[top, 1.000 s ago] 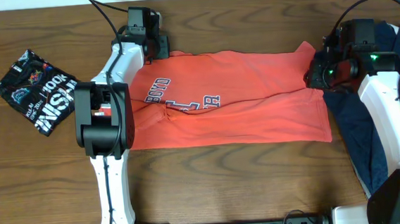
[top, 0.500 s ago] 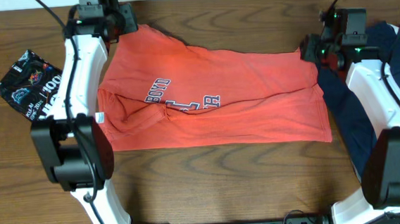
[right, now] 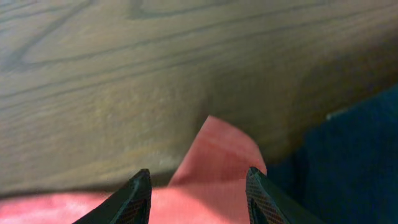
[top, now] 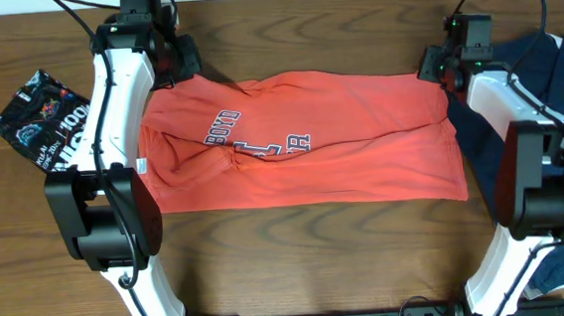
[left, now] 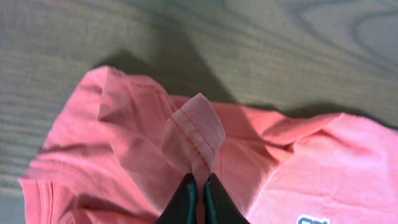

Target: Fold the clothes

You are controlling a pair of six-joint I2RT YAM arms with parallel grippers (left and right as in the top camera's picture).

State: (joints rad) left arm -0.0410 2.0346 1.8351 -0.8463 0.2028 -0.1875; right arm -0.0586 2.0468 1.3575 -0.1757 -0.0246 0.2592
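Fingers of the left gripper are squeezed tight on a stitched edge of the soft coral-red cotton T-shirt. A little loop of cloth sticks up just past the tips. The right gripper has its fingers partly open. A corner of the same red shirt lies between them, but they are not pinching it.

Half a second ago the left gripper had pulled its corner far out toward the back of the table. Now it has come back in a bit, and the cloth behind it has gone slack. The right gripper has moved lower. I think the arms are tugging the shirt straight and flat, so no fold has been made yet.

Out from the fingers, the red shirt stretches between the two grippers, with its white-outlined dark block letters facing up and some wrinkles near the left gripper. It lies on a brown wooden table. Well off to the outer side of the left gripper sits a bundled black T-shirt with white print. Just beside the right gripper, on its outer side, is a heap of dark blue cloth, right up against the red shirt. Little of the room shows.
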